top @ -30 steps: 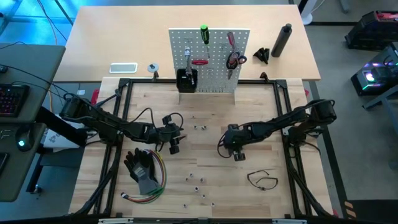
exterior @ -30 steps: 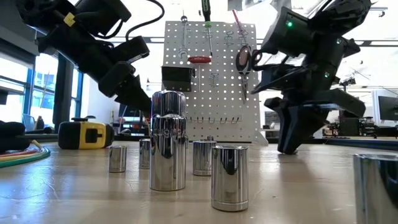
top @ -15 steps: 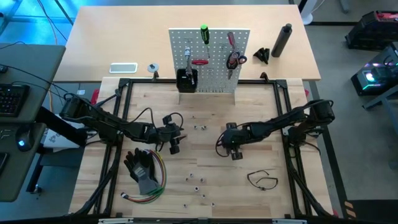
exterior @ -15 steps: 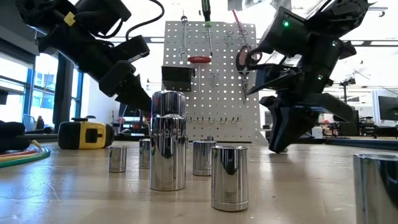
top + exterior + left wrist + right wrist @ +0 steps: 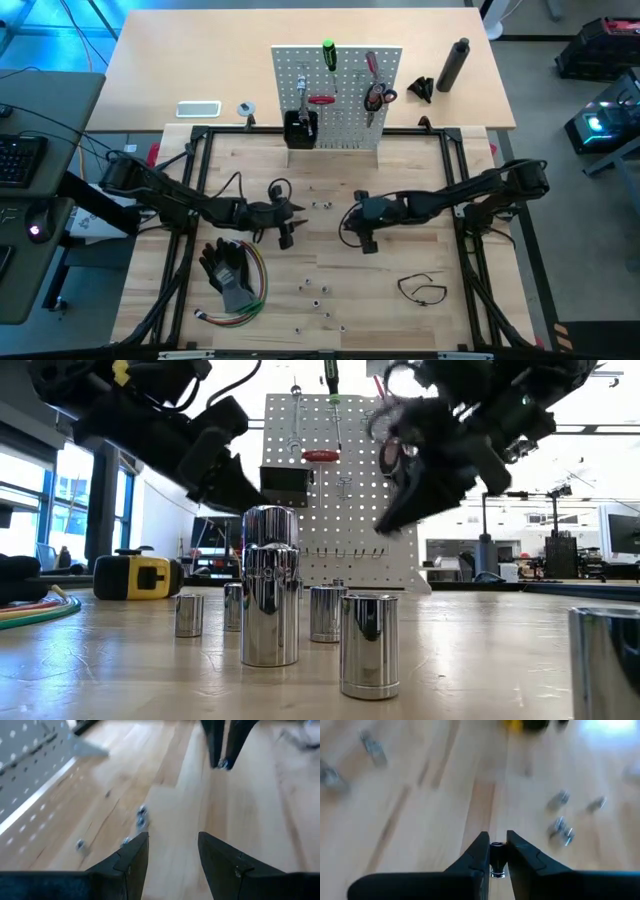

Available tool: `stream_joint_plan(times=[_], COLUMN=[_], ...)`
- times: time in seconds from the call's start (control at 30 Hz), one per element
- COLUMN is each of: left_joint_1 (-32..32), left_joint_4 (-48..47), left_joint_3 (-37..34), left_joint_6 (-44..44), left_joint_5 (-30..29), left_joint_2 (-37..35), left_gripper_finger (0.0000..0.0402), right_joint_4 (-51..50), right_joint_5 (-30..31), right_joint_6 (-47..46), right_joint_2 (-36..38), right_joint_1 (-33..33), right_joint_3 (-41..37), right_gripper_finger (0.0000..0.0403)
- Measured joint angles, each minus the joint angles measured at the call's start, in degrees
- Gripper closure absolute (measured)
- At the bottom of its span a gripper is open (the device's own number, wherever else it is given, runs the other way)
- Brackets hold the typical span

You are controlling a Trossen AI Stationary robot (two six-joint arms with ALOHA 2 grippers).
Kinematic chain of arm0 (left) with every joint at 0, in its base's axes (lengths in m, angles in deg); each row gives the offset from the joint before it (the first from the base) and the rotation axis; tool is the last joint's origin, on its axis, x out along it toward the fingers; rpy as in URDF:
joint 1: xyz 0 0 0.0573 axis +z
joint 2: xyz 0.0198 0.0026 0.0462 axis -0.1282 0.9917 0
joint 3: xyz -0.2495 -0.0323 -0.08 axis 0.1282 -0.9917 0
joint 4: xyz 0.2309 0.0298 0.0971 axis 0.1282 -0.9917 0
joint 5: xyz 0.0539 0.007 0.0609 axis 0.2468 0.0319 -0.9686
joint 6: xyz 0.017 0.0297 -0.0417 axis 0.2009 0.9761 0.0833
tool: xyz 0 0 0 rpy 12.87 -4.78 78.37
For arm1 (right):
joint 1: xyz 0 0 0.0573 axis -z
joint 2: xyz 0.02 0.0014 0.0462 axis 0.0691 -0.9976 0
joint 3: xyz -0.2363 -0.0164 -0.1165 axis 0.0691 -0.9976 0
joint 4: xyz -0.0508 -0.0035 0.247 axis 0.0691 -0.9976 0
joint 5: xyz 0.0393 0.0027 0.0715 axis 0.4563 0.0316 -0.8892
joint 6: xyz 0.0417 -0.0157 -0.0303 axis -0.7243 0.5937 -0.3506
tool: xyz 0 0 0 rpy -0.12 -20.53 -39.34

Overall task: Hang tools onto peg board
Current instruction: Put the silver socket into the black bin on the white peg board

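Pincer of the right arm point(image 5: 366, 240) is seen at mid surface, right of centre, clenched on a tiny silver metal bit point(image 5: 496, 858) that is nipped between its two dark fingertips point(image 5: 481, 851); the same bit is picked up at the fingertips in the left wrist view point(image 5: 222, 764). Pincer of the left arm point(image 5: 290, 228) is held at mid surface, left of centre, its fingers point(image 5: 131, 855) parted with nothing between them, pointed toward the right pincer. The two pincers are near each other but apart.

Square white-grey perforated peg board point(image 5: 350, 115) is stood upright at the far edge of the light wooden surface point(image 5: 420, 190), with a small black bin point(image 5: 300, 130) on its front. A green-handled screwdriver point(image 5: 328, 54), a red-handled screwdriver point(image 5: 371, 64), a red-handled tool point(image 5: 320, 100) and red-handled scissors point(image 5: 377, 97) are hung on it.

More small silver bits point(image 5: 320, 205) are scattered between the pincers and the board, and others point(image 5: 318, 292) nearer the near edge; in the low view they are seen as shiny cylinders point(image 5: 271, 585). A yellow tape measure point(image 5: 138, 577) is set on the left. A pair of black-framed glasses point(image 5: 422, 289) is laid near right. Black gloves point(image 5: 230, 270) with a bundle of coloured wires point(image 5: 255, 290) are laid near left.
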Motion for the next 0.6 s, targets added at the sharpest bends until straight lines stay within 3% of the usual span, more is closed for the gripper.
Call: stream_joint_plan(times=[0.37,0.6], left_joint_1=[0.04,0.76], left_joint_4=[26.1,29.98], left_joint_3=[0.11,4.84], left_joint_6=[3.9,4.52], left_joint_5=[1.24,5.73], left_joint_2=[8.08,13.05], left_gripper_finger=[0.0236,0.0236], right_joint_4=[15.52,21.84], right_joint_5=[-1.16,-4.09], right_joint_6=[0.95,0.47], right_joint_2=[5.75,5.96], right_joint_1=[0.28,1.54], right_joint_3=[0.11,0.14], right_gripper_finger=[0.0367,0.0367])
